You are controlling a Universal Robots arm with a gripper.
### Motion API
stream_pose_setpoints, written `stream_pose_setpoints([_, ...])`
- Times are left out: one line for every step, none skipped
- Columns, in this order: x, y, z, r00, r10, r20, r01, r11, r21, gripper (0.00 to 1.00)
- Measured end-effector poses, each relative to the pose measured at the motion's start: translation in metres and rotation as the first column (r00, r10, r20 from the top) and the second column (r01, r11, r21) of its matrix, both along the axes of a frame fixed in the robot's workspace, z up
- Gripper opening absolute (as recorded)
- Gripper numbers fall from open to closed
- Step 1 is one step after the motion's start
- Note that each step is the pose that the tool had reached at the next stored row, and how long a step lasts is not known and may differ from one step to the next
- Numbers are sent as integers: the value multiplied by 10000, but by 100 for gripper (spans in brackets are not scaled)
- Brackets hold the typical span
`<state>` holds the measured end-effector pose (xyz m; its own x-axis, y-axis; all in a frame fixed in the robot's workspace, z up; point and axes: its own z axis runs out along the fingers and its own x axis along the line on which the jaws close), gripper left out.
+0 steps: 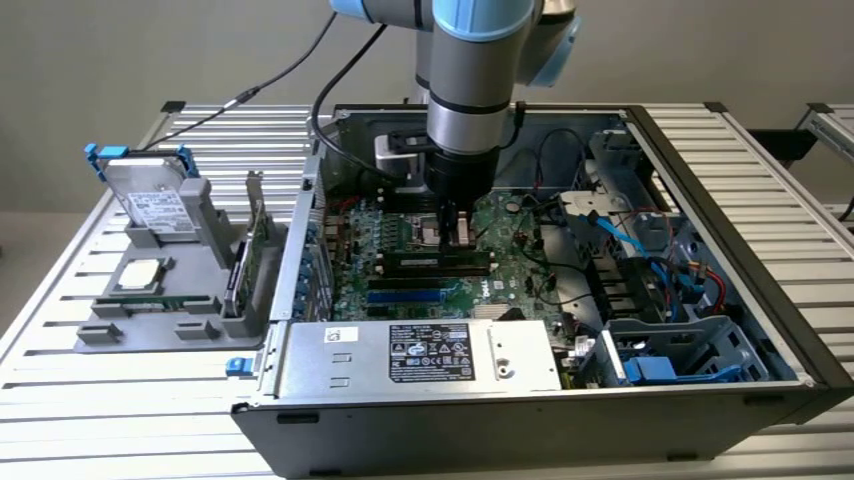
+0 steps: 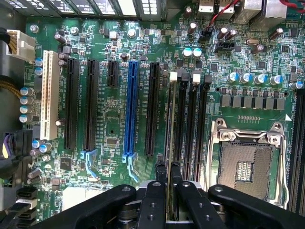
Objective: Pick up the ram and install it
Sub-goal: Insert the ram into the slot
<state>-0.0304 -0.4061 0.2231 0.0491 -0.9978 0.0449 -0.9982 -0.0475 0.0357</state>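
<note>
Beside socket (image 2: pixel 248 160), at slots (image 2: pixel 202 129) | claw (image 2: pixel 167 168): pinched near-closed on ram (image 2: pixel 170 119) | axis: parallel to slots, running straight out from claw

Built as a silver-grey cylindrical metal arm (image 1: pixel 467 120) with light-blue plastic joint caps (image 1: pixel 487 18), trailing black cables (image 1: pixel 350 62); ends in a matte black gripper (image 2: pixel 167 168) with jointed links and round screws (image 2: pixel 218 190).
</note>
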Motion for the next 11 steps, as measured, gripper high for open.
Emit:
stream_pose_setpoints([2,-1,-1,10000,1,0,-1,10000,0,14])
stream_pose_setpoints([2,-2,-1,10000,0,0,0,10000,1,14])
stream_pose_setpoints([2,-2,-1,10000,0,0,0,10000,0,14])
stream_pose_setpoints([2,-2,-1,10000,-3,0,3,10000,0,14])
stream_pose_setpoints([2,-2,-1,10000,-5,0,5,10000,-1,14])
stream_pose_setpoints([2,-2,-2,10000,-7,0,7,10000,0,14])
stream_pose_setpoints([3,-3,-2,10000,-10,0,10,10000,0,14])
stream_pose_setpoints([4,-3,-2,10000,-18,-1,18,10000,-1,14])
stream_pose_setpoints([6,-3,-3,10000,-34,-1,34,10000,-2,14])
stream_pose_setpoints([9,-3,-4,10000,-50,-1,50,10000,-1,14])
stream_pose_setpoints([12,-3,-5,10000,-68,0,68,10000,0,14])
